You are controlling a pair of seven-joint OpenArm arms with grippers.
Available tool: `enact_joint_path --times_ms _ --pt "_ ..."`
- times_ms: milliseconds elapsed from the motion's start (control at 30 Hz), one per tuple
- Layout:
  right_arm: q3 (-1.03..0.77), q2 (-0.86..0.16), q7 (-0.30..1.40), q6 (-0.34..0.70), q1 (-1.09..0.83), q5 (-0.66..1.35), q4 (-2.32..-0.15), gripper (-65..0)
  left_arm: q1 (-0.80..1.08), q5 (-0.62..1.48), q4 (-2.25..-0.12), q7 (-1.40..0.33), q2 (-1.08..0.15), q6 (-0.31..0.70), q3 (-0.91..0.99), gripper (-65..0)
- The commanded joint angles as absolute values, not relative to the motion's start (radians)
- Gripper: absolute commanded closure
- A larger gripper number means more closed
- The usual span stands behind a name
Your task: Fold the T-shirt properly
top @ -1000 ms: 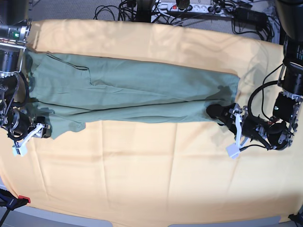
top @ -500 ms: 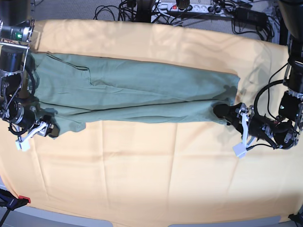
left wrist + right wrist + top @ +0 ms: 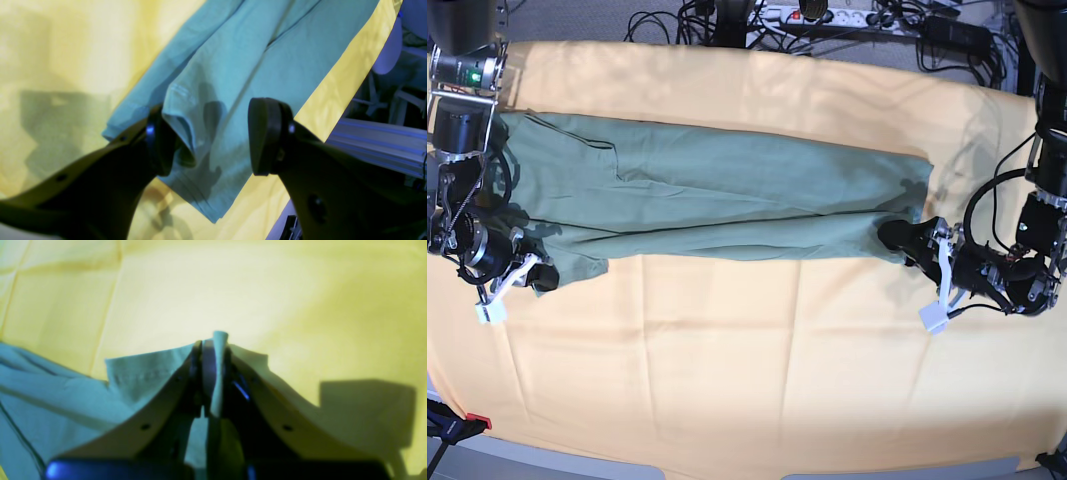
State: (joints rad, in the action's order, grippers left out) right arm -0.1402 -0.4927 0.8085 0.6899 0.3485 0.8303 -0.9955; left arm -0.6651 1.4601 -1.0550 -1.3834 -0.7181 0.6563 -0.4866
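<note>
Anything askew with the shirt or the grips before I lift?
One mismatch: the right gripper is shut on a T-shirt corner, but the left gripper is open, its pads only straddling a curled corner. The shirt's near edge is uneven over the yellow cloth. Nothing torn.

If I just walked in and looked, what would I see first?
A long green T-shirt lies stretched across a big yellow-orange cloth. At one end the right gripper is pinched shut on a bit of the shirt's edge. At the other end the left gripper has its jaws open around the shirt's corner.
</note>
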Motion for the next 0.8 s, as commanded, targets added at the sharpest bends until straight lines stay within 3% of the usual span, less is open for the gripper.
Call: enact_joint_path --times_ms 0,367,767 --pt "-0.147 -0.514 0.785 0.698 0.373 0.833 -1.037 0.0 -0.699 1.484 -1.068 -1.37 -0.734 0.662 -0.476 -36.0" --pt "-0.147 -0.53 0.786 0.698 0.104 0.735 -1.506 0.0 -0.699 1.484 -1.068 -1.366 -0.735 0.681 -0.476 -36.0" --pt "-0.147 -0.662 0.856 0.698 -0.11 0.814 -1.663 0.0 -0.699 1.484 -1.068 -1.365 -0.734 0.68 -0.266 -36.0"
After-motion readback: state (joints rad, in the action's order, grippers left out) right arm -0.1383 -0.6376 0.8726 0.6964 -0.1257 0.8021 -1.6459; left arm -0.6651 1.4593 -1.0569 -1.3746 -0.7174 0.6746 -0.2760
